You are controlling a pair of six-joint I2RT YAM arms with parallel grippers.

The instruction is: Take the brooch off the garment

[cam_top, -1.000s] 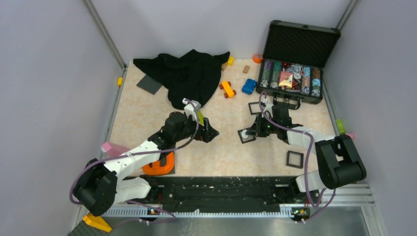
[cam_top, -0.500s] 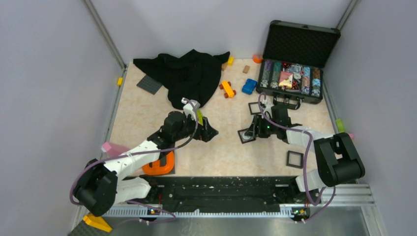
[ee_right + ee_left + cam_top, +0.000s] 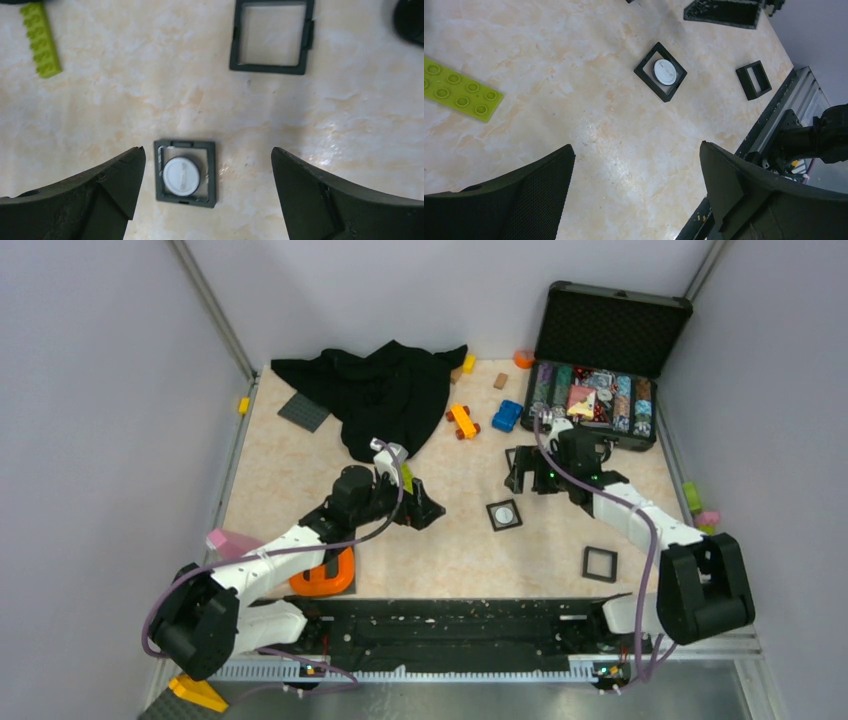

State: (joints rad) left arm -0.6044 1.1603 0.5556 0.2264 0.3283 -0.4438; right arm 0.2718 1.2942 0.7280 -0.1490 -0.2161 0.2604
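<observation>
1. The big change: half a second earlier the right gripper [image 3: 520, 472] was down on the black square frame [image 3: 158, 172]. By this moment it had pulled up and back toward the far edge, ending near the poker chip case [image 3: 612, 330] in the far right corner.
2. It left the brooch [image 3: 181, 176] behind. The little white disc lay flat inside that frame, right of the worktop's middle and a bit toward the near edge, with nothing touching it.
3. In its own wrist view the right gripper's jaws were spread wide with nothing between them, so it had let go and wasn't carrying anything.
4. The left gripper [image 3: 638, 147] hadn't budged over the last second. It sat around the middle of the worktop, left of the brooch, jaws also wide apart and empty.
5. The garment [image 3: 380, 390] was a black heap in the far left corner, well apart from the brooch.
6. My read: the brooch was already off the cloth and set down in the frame, so the task looked pretty much done. The right arm backing off looked like going for a new grab, not wrap-up.
</observation>
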